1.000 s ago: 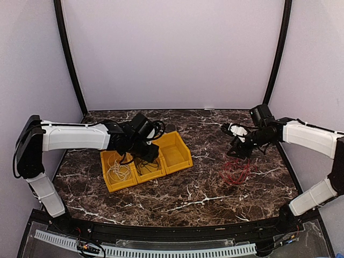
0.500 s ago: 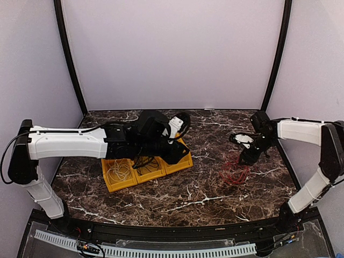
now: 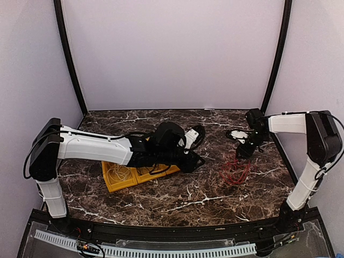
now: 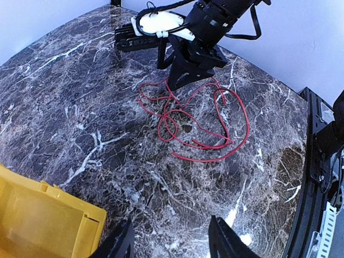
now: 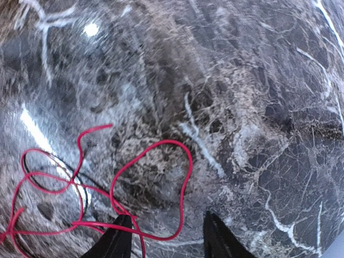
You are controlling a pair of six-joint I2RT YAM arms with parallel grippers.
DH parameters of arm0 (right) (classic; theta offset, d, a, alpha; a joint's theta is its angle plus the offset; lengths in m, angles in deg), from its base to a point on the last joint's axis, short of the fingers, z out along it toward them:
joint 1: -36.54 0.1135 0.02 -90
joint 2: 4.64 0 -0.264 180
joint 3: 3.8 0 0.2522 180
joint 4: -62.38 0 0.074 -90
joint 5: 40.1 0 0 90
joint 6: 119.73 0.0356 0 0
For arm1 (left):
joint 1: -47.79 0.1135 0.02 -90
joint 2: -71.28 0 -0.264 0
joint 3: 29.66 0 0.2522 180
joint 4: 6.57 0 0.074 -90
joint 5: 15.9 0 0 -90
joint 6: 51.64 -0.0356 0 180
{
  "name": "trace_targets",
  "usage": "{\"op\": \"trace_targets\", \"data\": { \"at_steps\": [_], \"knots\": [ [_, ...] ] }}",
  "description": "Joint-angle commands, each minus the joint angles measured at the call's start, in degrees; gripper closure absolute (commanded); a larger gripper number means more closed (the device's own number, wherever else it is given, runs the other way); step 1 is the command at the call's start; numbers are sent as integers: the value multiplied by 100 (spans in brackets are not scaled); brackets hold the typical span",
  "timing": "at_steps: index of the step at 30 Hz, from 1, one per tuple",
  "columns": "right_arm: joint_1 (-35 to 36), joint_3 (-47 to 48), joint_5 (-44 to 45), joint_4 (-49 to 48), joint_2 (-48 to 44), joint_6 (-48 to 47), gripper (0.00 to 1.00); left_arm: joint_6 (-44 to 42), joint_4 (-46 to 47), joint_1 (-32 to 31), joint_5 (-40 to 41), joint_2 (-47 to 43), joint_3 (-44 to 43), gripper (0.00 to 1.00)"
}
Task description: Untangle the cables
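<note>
We see a dark, white-veined marble tabletop (image 3: 177,200) walled in pale lilac (image 3: 172,54). The red cable (image 4: 192,128) sprawls on it beneath our right gripper (image 5: 165,239). That gripper's fingers and the left gripper's (image 4: 171,244) stand apart, empty. The white cable (image 3: 119,173) sits in the yellow bin (image 3: 115,186).

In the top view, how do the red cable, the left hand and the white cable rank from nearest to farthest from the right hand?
1. red cable: on the table, right by the right hand.
2. left hand: mid-table, further left.
3. white cable: in the yellow bin, far left.
</note>
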State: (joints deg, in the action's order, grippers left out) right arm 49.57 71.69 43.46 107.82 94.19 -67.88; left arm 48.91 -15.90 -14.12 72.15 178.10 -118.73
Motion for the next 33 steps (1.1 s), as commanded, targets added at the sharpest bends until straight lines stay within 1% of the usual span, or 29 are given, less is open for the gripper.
{"op": "trace_targets", "data": {
  "at_steps": [1,4,5,10,12,14,18,25,29,33],
  "knots": [
    [-12,400,-714,-148,145,-72,63,44,262,-6,-104,-109,35,51],
    [9,612,-1233,77,69,-89,95,51,304,-5,-82,-112,26,51],
    [23,641,-1358,146,-52,-95,100,52,326,-5,-67,-99,25,51],
    [222,676,-1835,499,-784,-84,100,175,813,-7,-159,12,16,48],
    [430,718,-2009,714,-1085,-68,100,319,1072,-5,-230,100,-18,47],
    [656,769,-2157,916,-1339,-59,100,460,1360,-4,-104,176,-27,47],
    [970,899,-2402,1190,-1673,37,100,680,1808,-5,-57,320,-77,44],
    [1067,1028,-2554,1384,-1839,130,100,903,2466,0,-375,340,-6,44],
    [1095,1059,-2712,1420,-1856,157,100,1045,2626,3,-314,359,13,45],
    [1104,1043,-2680,1409,-1845,148,100,1056,2807,0,-304,326,58,46]
  ]
}}
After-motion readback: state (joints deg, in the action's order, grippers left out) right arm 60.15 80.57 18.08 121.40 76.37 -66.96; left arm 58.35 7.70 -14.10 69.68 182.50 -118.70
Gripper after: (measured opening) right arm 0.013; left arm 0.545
